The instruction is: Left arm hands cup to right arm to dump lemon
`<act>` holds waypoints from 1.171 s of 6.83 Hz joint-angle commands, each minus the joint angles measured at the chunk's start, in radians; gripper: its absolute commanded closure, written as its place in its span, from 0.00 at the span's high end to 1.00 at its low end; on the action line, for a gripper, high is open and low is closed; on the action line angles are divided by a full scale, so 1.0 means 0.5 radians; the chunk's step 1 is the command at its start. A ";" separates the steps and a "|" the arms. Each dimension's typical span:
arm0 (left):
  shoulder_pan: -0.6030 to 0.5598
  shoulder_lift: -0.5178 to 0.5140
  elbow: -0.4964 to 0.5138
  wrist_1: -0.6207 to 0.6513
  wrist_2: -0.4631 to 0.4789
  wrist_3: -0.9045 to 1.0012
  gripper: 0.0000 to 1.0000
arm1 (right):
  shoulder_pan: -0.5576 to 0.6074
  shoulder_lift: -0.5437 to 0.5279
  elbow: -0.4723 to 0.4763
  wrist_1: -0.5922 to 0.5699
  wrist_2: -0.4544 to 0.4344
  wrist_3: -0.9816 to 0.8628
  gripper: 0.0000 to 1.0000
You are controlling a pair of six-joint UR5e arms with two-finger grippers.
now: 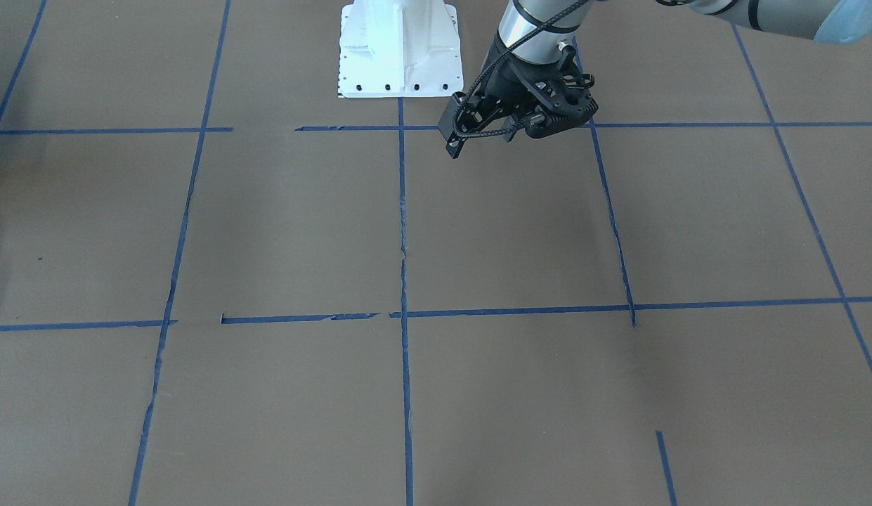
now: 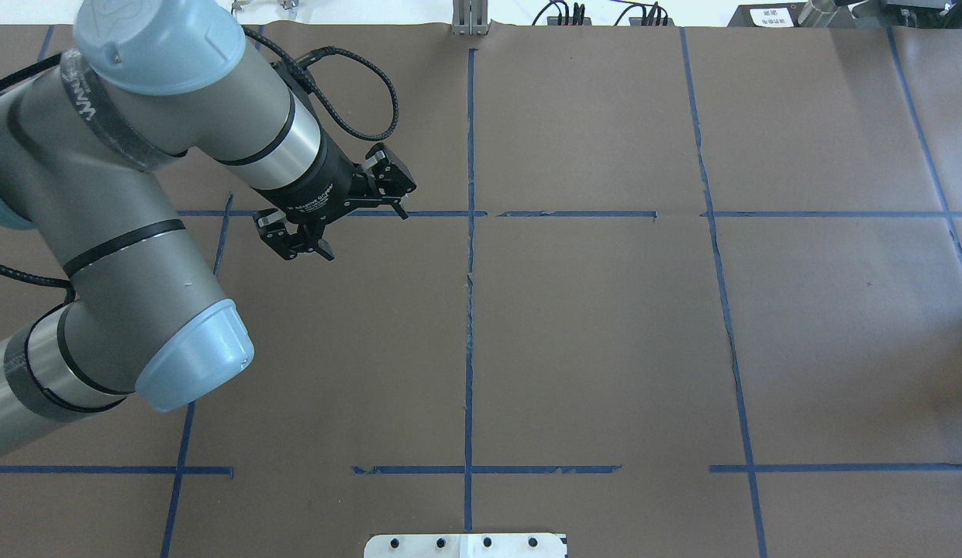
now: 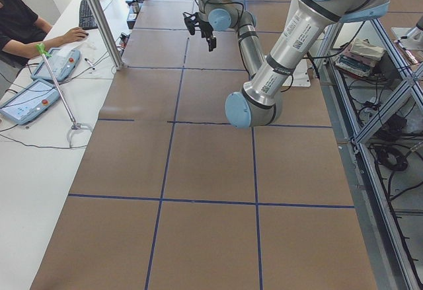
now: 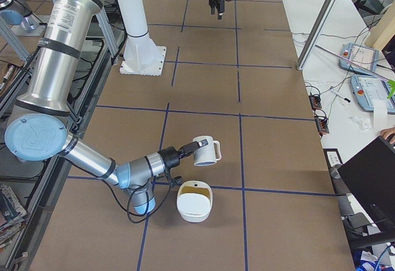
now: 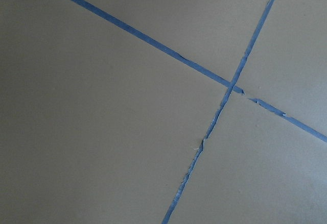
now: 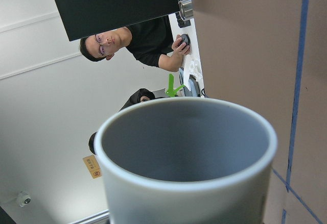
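The cup (image 4: 207, 150), a white mug, hangs tipped on its side off the table at the end of my right arm. It hangs just above a white bowl (image 4: 185, 212). I cannot make out the lemon in that bowl. The right wrist view shows the cup (image 6: 184, 193) close up, its grey inside empty. The right gripper shows only in the exterior right view, and it holds the cup. My left gripper (image 2: 364, 232) is open and empty. It hovers over a blue tape line far from the cup, and also shows in the front-facing view (image 1: 506, 133).
Brown paper with a grid of blue tape (image 5: 232, 86) covers the table. The white robot base (image 1: 400, 49) stands at the robot's side. An operator (image 3: 16, 26) sits at a side desk with tablets, and another person (image 6: 138, 40) shows beyond the cup.
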 commanded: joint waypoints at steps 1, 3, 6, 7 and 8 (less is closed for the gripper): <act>0.002 0.004 -0.002 -0.003 -0.001 -0.003 1.00 | -0.003 0.011 0.249 -0.379 0.006 -0.053 0.01; 0.002 0.004 -0.002 -0.003 -0.001 -0.003 1.00 | -0.003 0.011 0.552 -0.780 -0.004 -0.017 0.01; -0.001 0.004 0.005 -0.003 -0.010 -0.006 1.00 | -0.018 0.298 0.716 -1.241 0.002 -0.114 0.01; -0.001 0.001 0.005 -0.030 -0.007 -0.021 1.00 | -0.052 0.421 0.719 -1.370 0.006 -0.339 0.01; -0.004 0.001 0.014 -0.073 0.005 -0.064 1.00 | -0.110 0.507 0.722 -1.481 0.003 -0.563 0.01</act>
